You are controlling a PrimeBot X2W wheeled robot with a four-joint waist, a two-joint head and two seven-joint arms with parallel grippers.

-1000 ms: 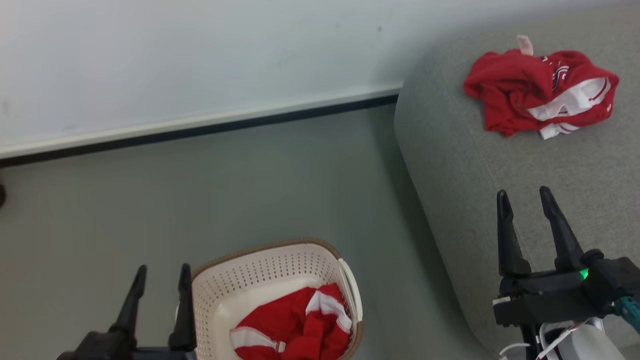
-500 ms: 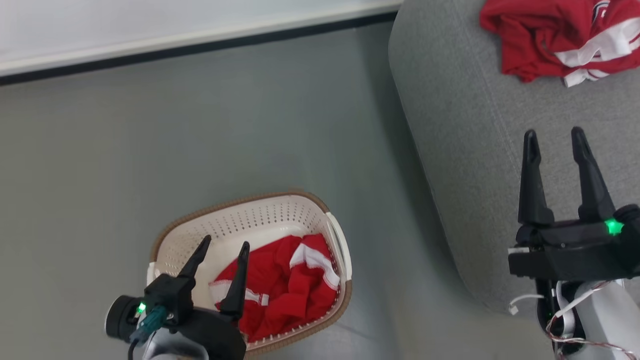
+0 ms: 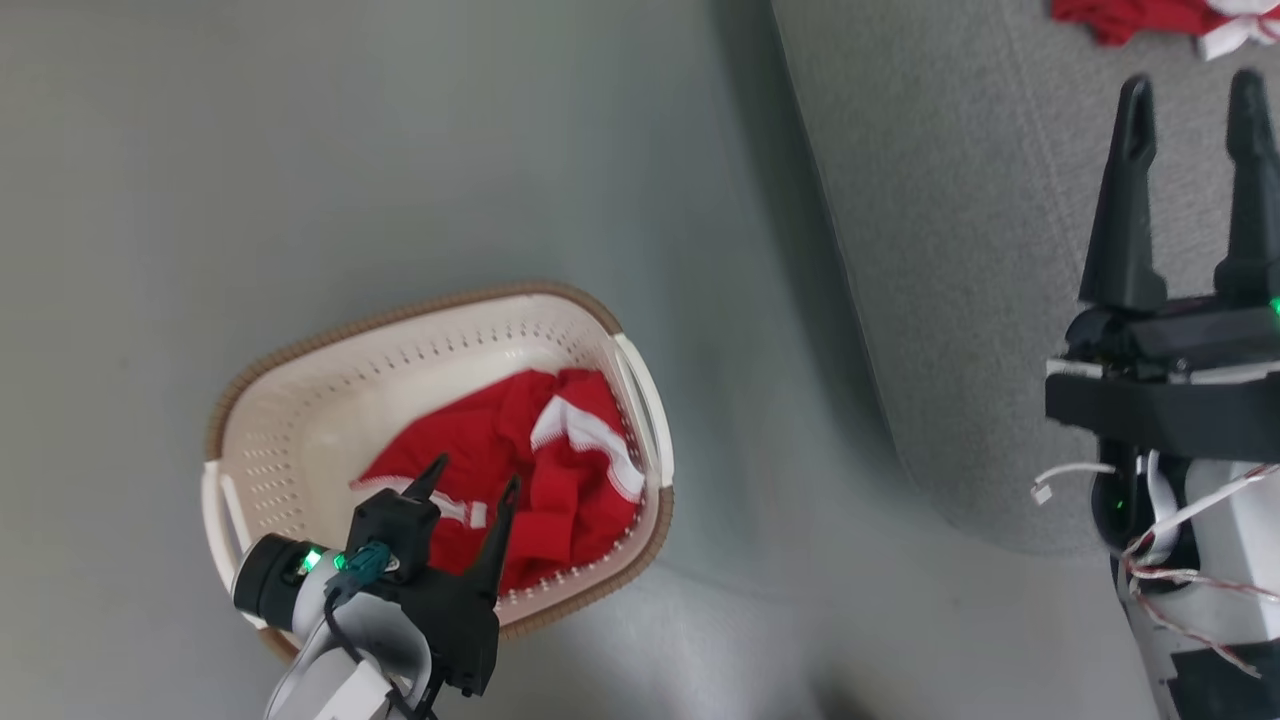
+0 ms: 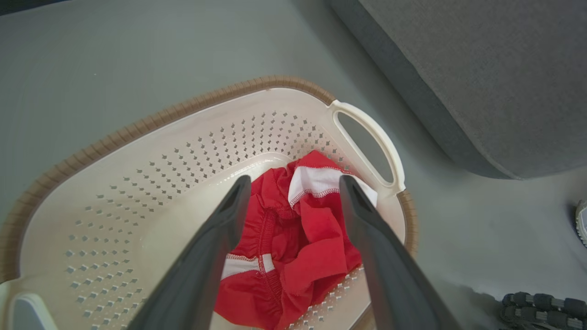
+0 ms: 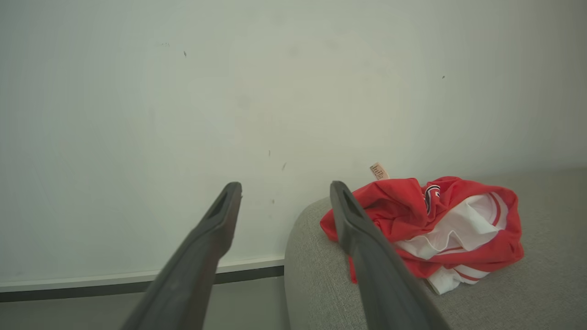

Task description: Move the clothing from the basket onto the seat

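From the head view, the basket [image 3: 300,420] is down on the grey floor [image 3: 300,150], close to the rounded side of the seat [image 3: 950,250]. One red garment [image 3: 520,450] is bunched up in the basket end nearest the seat. The left gripper [image 3: 475,475] hangs right over that heap, fingers spread and empty. The right gripper [image 3: 1190,85] sits over the seat, fingers also apart with nothing between them. A second garment [image 3: 1130,15] just peeks in at the seat's far edge. In the left wrist view the red one looks like thin, floppy sports knit with a stitched hem and a white trim band [image 4: 321,183]. My guess is it weighs next to nothing and will just drape and trail. I'd pinch the thick fold in the middle of the heap, not a loose edge, so the whole thing comes up. The basket is light perforated plastic with a woven-look brown rim and a loop handle [image 4: 367,137], so it could skid or tip if the cloth snags. In the right wrist view the second garment lies crumpled near the seat's rounded corner by the pale wall [image 5: 183,114], with its small tag [image 5: 379,171] sticking up. The seat is coarse grey weave, soft and probably grippy, so clothes dropped there should stay put.
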